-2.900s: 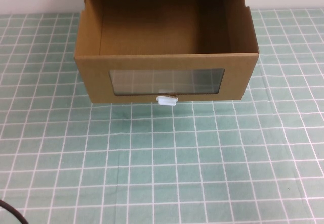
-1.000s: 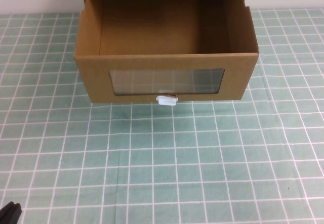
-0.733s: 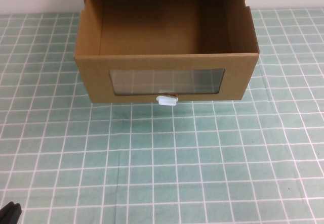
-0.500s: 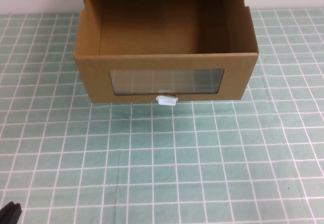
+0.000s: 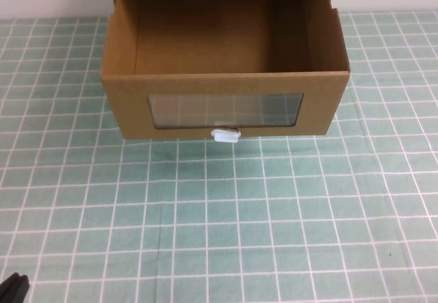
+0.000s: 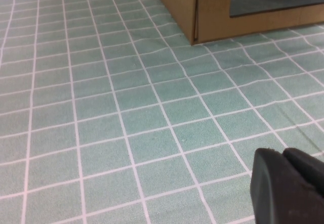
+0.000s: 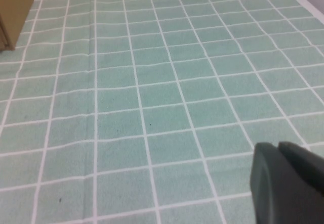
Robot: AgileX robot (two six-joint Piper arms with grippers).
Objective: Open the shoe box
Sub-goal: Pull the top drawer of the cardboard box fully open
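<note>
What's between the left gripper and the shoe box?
Nothing: the left wrist view shows only bare green mat between the left gripper, at the near left corner, and the shoe box. The right gripper hangs over mat, away from it.

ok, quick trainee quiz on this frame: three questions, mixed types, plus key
1. True or false: the box holds shoes.
2. The white tab sits: A) on the box's top rim, B) under the front window, C) loose inside the box.
3. Fill in: the left gripper, at the near left corner of the mat, and the right gripper, over the mat away from the box, are both ____ (open/shut).
Key: 1 false; 2 B; 3 shut.
</note>
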